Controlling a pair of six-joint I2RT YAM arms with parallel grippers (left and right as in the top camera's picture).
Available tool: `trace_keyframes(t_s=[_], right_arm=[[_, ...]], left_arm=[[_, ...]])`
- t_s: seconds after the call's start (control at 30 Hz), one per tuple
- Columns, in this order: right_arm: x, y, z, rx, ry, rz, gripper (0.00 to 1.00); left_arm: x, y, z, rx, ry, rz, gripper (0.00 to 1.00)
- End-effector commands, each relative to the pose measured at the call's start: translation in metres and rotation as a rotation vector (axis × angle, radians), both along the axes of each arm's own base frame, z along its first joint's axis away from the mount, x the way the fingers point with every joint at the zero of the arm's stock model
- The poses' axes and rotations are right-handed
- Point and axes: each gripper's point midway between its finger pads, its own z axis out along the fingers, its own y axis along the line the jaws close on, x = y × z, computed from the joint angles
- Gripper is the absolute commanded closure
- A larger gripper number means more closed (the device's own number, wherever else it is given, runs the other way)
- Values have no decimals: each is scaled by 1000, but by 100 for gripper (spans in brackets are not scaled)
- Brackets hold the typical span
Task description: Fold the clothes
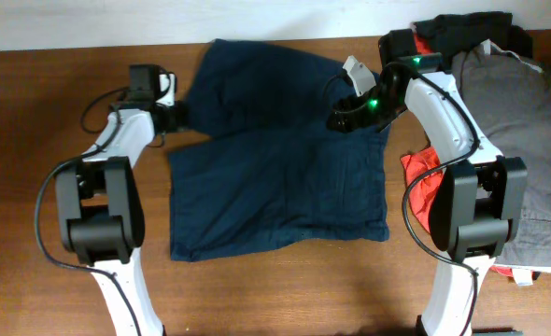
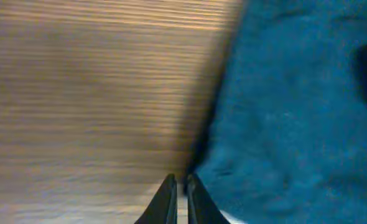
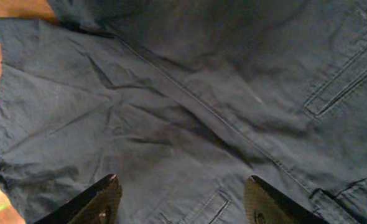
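One leg edge of the shorts (image 1: 275, 177), laid on the worktop (image 1: 33, 280), is being pulled out, probably to spread them flat: the left end effector (image 2: 180, 186) is closed at the cloth's edge; the right end effector (image 3: 181, 182) is held open above it.

Matt woven cloth, softly creased, with stitched seams, for the shorts (image 1: 275, 177). Smooth, faintly glossy grained wood for the table (image 1: 14, 112). Glossy white and black plastic on the arms (image 1: 448, 117). Matt grey cloth for the trousers (image 1: 528, 112).

The shorts (image 1: 275, 177) lie on the table (image 1: 33, 280), a garment pile (image 1: 528, 112) to their right.
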Motion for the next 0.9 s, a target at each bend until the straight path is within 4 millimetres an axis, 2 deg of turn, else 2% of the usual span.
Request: trace_keyframes(t_s=[0.0, 0.13, 0.2, 0.23, 0.3, 0.33, 0.37, 0.4, 0.43, 0.5, 0.57, 0.67, 0.77, 0.87], right_arm=[[-3, 0, -3, -11, 13, -10, 32], [-3, -1, -3, -16, 21, -24, 32], [-4, -1, -3, -16, 26, -25, 32], [-4, -1, -3, -16, 28, -25, 32], [-6, -1, -3, -16, 36, -29, 32], [-6, -4, -1, -19, 50, -60, 31], [-7, -5, 1, -19, 55, -71, 30], [-8, -5, 4, -19, 56, -74, 30], [-13, -6, 15, -19, 54, -77, 28], [-19, -9, 29, -32, 52, -95, 28], [-29, -25, 46, -89, 82, -217, 28], [-50, -44, 74, -111, 118, -357, 29], [-69, -63, 102, -126, 119, -462, 28], [-93, -78, 127, -140, 110, -513, 28]], left_arm=[[-6, 32, 14, 24, -1, 75, 91], [-17, 58, 9, 31, 42, 126, 99], [-22, 67, 8, 29, 58, 145, 99], [-24, 71, 8, 28, 63, 153, 98], [-28, 77, 14, 23, 66, 165, 81], [-30, 80, 24, 21, 59, 170, 65], [-31, 81, 33, 22, 50, 172, 55], [-32, 80, 43, 24, 35, 169, 49], [-34, 80, 67, 30, 5, 165, 39], [-42, 74, 94, 15, -18, 154, 36], [-57, 61, 129, -38, -39, 121, 33], [-81, 44, 164, -103, -52, 81, 28], [-108, 34, 183, -132, -21, 67, 26], [-138, 30, 189, -131, 48, 64, 26]])
